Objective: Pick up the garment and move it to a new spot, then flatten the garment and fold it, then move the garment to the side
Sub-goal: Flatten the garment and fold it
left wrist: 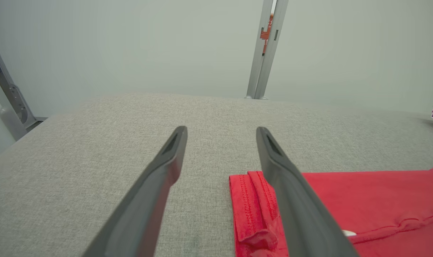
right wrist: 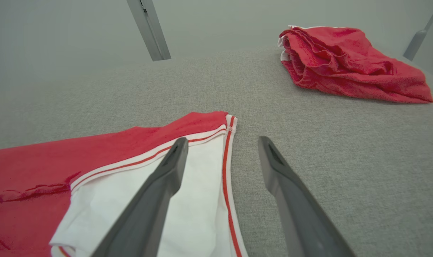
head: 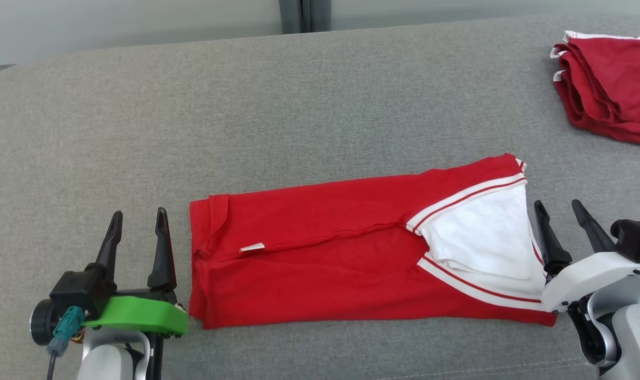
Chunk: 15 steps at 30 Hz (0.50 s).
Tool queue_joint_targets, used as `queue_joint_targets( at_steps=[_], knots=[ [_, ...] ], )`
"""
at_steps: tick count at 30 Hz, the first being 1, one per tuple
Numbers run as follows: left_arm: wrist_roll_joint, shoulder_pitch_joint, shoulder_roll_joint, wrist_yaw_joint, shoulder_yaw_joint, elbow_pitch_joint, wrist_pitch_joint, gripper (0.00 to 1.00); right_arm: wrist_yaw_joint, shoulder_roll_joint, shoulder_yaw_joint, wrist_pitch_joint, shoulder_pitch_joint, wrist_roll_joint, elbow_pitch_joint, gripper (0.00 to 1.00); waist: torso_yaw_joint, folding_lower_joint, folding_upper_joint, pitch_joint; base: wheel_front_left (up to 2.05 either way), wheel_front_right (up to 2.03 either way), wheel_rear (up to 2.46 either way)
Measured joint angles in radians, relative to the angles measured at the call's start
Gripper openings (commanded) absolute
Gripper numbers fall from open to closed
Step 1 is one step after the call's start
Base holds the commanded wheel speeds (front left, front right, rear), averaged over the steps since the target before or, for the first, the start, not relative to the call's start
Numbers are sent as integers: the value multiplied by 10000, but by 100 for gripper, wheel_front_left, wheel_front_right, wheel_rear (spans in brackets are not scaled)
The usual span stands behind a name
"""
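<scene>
The garment [head: 330, 253] is a red shirt with white trim and a white inner panel, folded lengthwise into a long strip on the grey padded surface [head: 298, 105]. My left gripper [head: 139, 214] stands open just off the strip's left end, nothing between its fingers. In the head view the left gripper [left wrist: 221, 130] is to the left of the hem corner of the garment [left wrist: 373, 203]. My right gripper [head: 557, 205] is open beside the white collar end. In the right wrist view the right gripper [right wrist: 222, 140] has its left finger over the garment's [right wrist: 105, 153] white panel.
A second red garment [head: 610, 87] lies bunched at the far right corner, also seen as the red pile [right wrist: 345, 64] in the right wrist view. A grey metal post [left wrist: 266, 50] stands behind the surface's far edge. The grey surface stretches bare to the left and back.
</scene>
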Motion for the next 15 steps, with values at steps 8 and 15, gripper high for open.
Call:
queue_joint_targets(
  at_steps=[8, 15],
  knots=[
    [182, 246, -65, 6, 194, -242, 0, 100, 0, -121, 309, 627, -744, -25, 1490, 100, 433, 0, 0, 93, 0, 0, 0],
    [88, 274, -77, 113, 15, -297, 0, 100, 0, -242, 493, 880, -981, -21, 2700, 100, 757, 0, 0, 209, 0, 0, 0]
  ],
)
